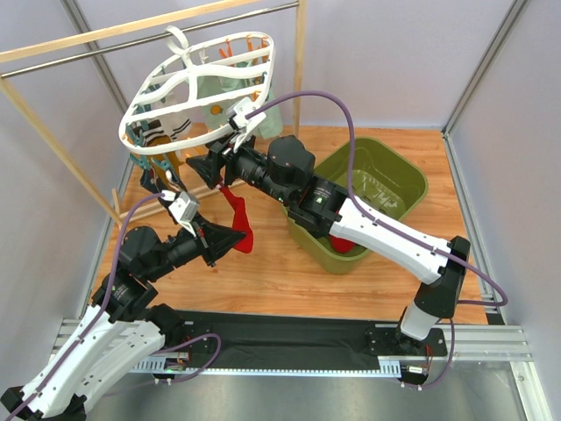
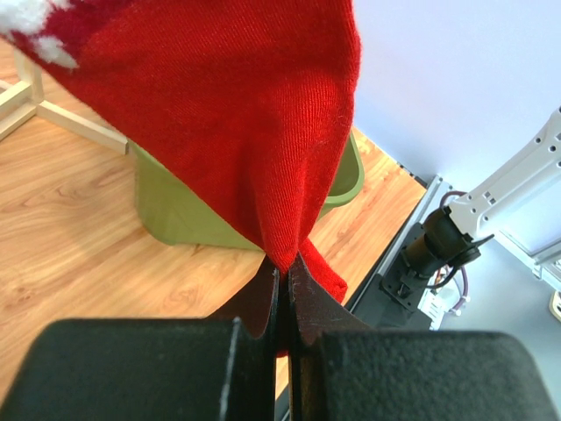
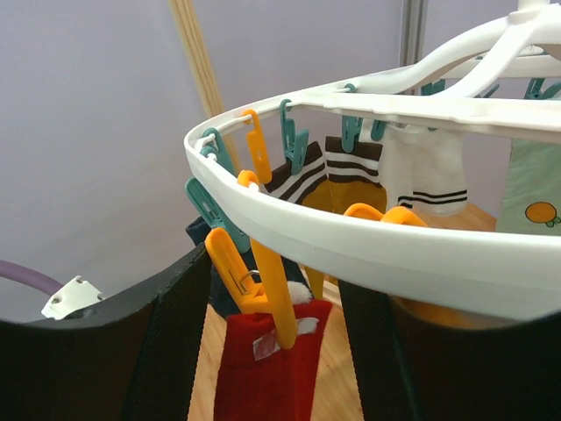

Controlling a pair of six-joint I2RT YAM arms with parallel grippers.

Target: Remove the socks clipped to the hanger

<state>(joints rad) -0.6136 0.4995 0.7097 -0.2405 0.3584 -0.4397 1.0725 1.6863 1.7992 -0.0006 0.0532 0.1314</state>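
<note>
Partway through the red sock [image 1: 238, 219]: toe pinched in the pressed-together left jaws, cuff held by an orange clip [image 3: 263, 294] between the spread right jaws, several other socks [image 3: 352, 167] yet to unclip from the hanger [image 3: 368, 250].

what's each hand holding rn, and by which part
Left hand pinches the red sock by its lower end. Right hand holds nothing yet: its jaws straddle the orange clip on the sock's cuff.

Red sock [image 3: 263, 379] under white hanger [image 3: 394, 256]
</note>
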